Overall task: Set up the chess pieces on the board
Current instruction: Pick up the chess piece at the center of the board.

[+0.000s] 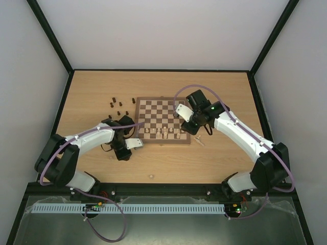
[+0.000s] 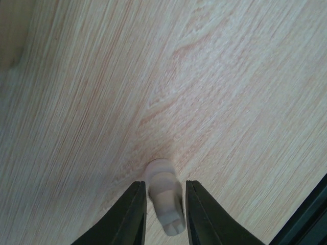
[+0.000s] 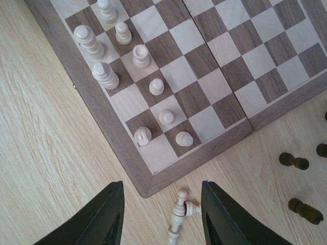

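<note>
The board [image 1: 162, 102] lies at mid-table, with several pale pieces [image 1: 164, 132] standing along its near rows. They also show in the right wrist view [image 3: 156, 86], near the board's corner [image 3: 145, 186]. My right gripper [image 3: 162, 189] is open and hovers over two pale pieces [image 3: 180, 212] lying on the table just off that corner. In the top view it [image 1: 190, 128] is at the board's near right corner. My left gripper [image 2: 163, 185] is closed narrowly round one pale piece [image 2: 164, 201] close to the tabletop. In the top view it [image 1: 124, 152] is left of the board.
Several dark pieces [image 1: 116, 104] stand and lie on the table left of the board; a few more [image 3: 294, 161] lie off the board in the right wrist view. One small pale piece [image 1: 151, 176] sits near the table's front edge. Black frame posts border the table.
</note>
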Available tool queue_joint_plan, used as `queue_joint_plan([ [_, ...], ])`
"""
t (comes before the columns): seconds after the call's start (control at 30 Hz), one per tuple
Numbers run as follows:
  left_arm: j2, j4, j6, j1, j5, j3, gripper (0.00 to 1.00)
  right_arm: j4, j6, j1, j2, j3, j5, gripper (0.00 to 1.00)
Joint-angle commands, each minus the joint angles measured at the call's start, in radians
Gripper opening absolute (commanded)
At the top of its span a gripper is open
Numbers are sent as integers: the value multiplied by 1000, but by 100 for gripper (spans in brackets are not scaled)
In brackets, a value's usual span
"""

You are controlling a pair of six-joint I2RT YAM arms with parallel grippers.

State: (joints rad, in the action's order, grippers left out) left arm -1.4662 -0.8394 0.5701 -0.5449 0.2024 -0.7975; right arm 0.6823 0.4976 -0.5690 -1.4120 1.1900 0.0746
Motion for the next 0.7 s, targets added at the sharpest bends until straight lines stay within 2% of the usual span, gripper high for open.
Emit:
queue_joint_plan([
  [0.0, -13, -10, -14, -8, -19, 10, 21, 19, 19, 15, 26, -20, 18, 42],
  [0.17, -12, -13, -22, -13, -28, 4, 9, 18, 24, 24, 36, -29, 23, 42],
  [0.43, 59, -44, -30, -13, -44, -118, 8, 14, 21, 40, 57, -33, 35, 42],
  [0.67, -37, -46, -14, -16, -19, -270, 8, 10, 12, 50, 80, -43, 35, 43],
])
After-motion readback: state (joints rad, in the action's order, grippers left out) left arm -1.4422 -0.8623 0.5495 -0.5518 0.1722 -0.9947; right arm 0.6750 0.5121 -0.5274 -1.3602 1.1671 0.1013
